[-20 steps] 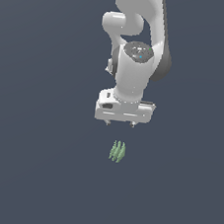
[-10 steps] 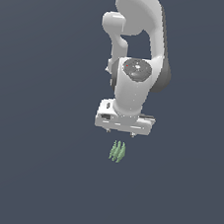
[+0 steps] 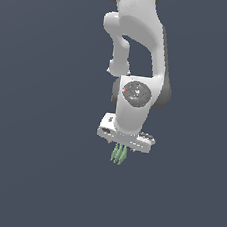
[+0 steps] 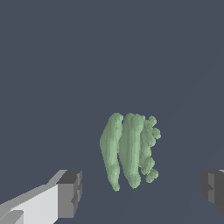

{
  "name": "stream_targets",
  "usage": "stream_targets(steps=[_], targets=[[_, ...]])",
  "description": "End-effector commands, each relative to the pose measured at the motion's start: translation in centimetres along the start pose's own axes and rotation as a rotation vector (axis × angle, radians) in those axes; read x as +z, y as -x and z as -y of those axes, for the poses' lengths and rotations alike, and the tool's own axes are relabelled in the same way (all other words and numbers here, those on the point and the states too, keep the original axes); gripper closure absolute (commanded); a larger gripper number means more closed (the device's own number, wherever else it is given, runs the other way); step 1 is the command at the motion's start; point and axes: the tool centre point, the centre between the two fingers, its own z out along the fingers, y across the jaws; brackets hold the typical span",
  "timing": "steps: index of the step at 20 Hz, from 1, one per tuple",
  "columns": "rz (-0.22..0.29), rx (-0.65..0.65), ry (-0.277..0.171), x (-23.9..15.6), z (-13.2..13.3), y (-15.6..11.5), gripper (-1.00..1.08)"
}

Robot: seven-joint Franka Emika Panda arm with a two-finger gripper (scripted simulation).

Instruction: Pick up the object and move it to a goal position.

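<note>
The object (image 3: 119, 154) is a small pale green cluster of narrow pointed lobes lying on the dark grey floor. In the wrist view the object (image 4: 129, 151) lies between my two fingers and a little beyond their tips. My gripper (image 3: 124, 146) hangs straight over it, with the white hand covering the cluster's upper end in the exterior view. My gripper (image 4: 141, 192) is open: one dark pad (image 4: 70, 192) and the other pad (image 4: 213, 189) stand far apart, wider than the cluster. Neither pad touches the object.
A plain dark grey floor (image 3: 32, 176) fills both views. The white arm (image 3: 139, 43) rises from the hand toward the top of the exterior view.
The hand has come down steadily toward the object, from a clear gap above it to just over its upper end. The object has not moved.
</note>
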Motion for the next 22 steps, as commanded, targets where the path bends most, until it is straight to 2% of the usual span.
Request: stream_targets(steps=[1,11,22], targets=[[0.003,0.03,0.0,0.6,0.2,-0.4,-0.92],[0.006,0.051,0.0,1.6,0.4,-0.6,-0.92],[0.006,0.055,0.0,6.2,0.3,-0.5,-0.92]])
